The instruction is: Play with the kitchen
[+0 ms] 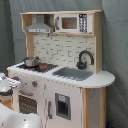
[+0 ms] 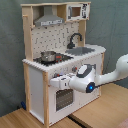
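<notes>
In the second exterior view the kitchen (image 2: 60, 60) stood on the wooden table (image 2: 107, 107), filling the second exterior view's left and centre, its front panel facing toward the camera and slightly to the right. Left to right along the counter: pot (image 2: 48, 56) on the stovetop (image 2: 56, 59), then the sink (image 2: 84, 50) with the black faucet (image 2: 75, 39) behind it. Below the stovetop sat the oven door (image 2: 61, 98), with the knob strip just above it. The arm came in from the second exterior view's right, wrist roughly level, and the gripper (image 2: 58, 81) was pressed up against the front panel at about the knob strip, just above the oven door. So the target lay straight ahead of the gripper, touching or very nearly so; the approach axis ran right to left across the front. The fingers were closing; cannot tell whether they had hold of a knob or handle. In the first exterior view the gripper (image 1: 7, 84) showed only at the left edge, beside the kitchen (image 1: 60, 65) front near the oven door (image 1: 27, 102). My read: the next move turns on that contact point, a pull or twist along the panel front, not any reach to the counter or the hood (image 2: 48, 20) above.
</notes>
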Robot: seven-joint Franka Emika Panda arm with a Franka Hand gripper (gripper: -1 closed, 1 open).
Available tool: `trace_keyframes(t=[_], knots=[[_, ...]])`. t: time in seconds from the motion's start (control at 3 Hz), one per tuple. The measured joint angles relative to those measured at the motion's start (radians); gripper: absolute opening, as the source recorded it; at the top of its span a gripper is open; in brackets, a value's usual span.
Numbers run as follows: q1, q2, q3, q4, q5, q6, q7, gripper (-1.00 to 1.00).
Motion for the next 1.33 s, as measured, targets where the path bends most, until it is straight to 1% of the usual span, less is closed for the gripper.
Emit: trace_keyframes(t=[0.33, 0.67, 1.0, 1.33], knots=[[0.000, 0.001, 0.000, 0.000, 0.000, 0.000, 0.000, 1.00], [0.000, 0.003, -0.005, 0.010, -0.001, 0.000, -0.025, 1.00], [0.000, 0.003, -0.005, 0.010, -0.001, 0.000, -0.025, -1.00], [0.003, 0.002, -0.005, 0.005, -0.002, -0.008, -0.113, -1.00]])
